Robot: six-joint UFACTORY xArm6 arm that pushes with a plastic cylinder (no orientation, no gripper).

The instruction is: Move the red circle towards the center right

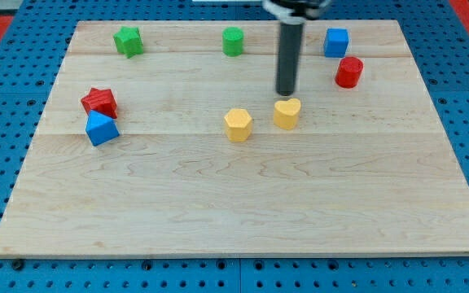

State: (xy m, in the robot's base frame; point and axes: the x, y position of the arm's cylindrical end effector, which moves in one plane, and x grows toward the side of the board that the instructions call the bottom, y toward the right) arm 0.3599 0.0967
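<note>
The red circle [349, 72] is a short red cylinder near the view's top right, just below and right of a blue cube [336, 41]. My tip [287, 93] is the lower end of a dark rod coming down from the view's top centre. It stands well to the left of the red circle, slightly lower in the view, and just above a yellow heart-shaped block [287, 113]. The tip touches no block.
A yellow hexagon [238, 124] lies left of the yellow heart. A green cylinder [233, 41] and a green star [128, 41] sit along the top. A red star [99, 102] and a blue triangle [101, 129] sit at the left. The wooden board [243, 203] lies on a blue pegboard.
</note>
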